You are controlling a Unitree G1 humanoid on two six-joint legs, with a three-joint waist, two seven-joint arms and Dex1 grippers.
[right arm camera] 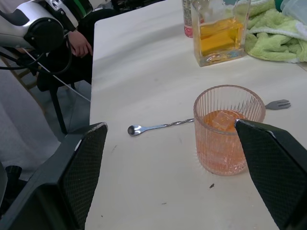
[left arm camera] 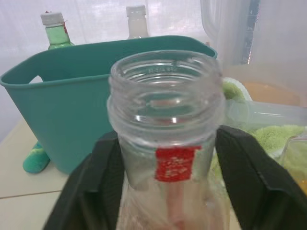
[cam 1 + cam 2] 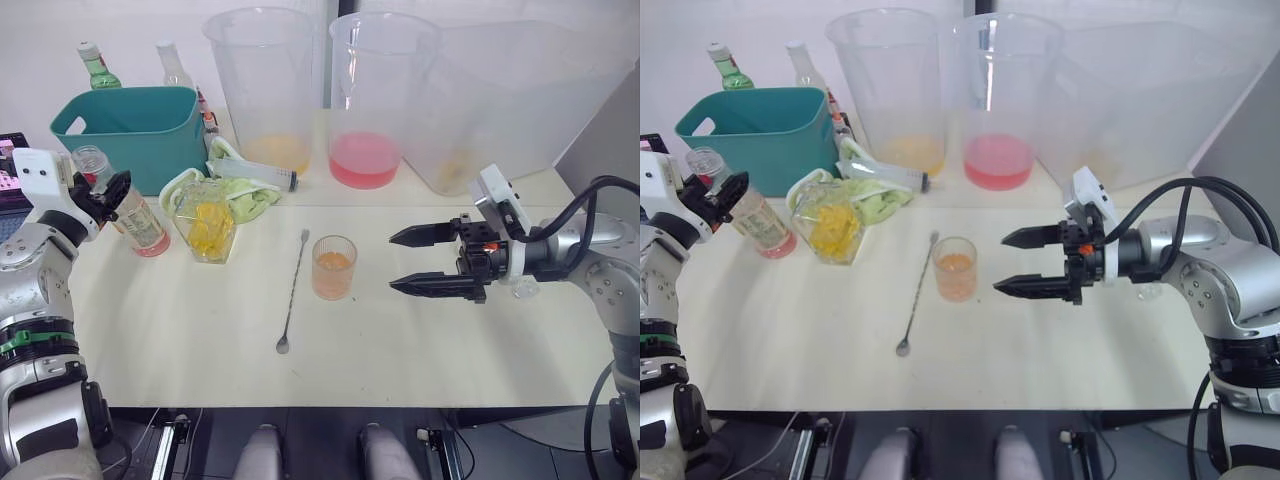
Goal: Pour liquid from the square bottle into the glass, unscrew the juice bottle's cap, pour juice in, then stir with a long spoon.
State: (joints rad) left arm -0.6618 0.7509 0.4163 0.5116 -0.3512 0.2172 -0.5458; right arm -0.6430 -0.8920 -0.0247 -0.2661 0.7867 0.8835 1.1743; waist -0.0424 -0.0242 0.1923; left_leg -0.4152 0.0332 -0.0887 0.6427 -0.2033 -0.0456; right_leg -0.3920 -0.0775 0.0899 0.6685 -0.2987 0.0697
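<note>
Two claws are at work, and the left claw [image 3: 105,195] is opening around the neck of the juice bottle [image 3: 135,218], which leans toward the middle of the table [image 3: 200,350] with its base apparently still down, beside a teal bin [image 3: 130,130]. Its mouth is open in the left wrist view, no cap on it, and a little pinkish-red juice [image 3: 152,243] sits at the bottom. Just right of it stands the square bottle [image 3: 207,225], part full of yellow liquid, touching a green cloth [image 3: 250,195]. Next comes the spoon [image 3: 293,293], lying flat on the table just left of the glass [image 3: 333,267], which already holds orange liquid (the pours look done, or nearly so). Right of the glass hangs the right claw [image 3: 405,260], spread wide and holding nothing, its tips pointing at the glass. Stirring looks like the step left. Risks from here: the uncapped bottle could spill if tipped further or set down crooked, and it could knock the square bottle so near it. Reaching across for the spoon, the right claw could clip the glass that stands between them and slop the drink. So thin a spoon, flat on the table, may also slide or skid from a pinch.
</note>
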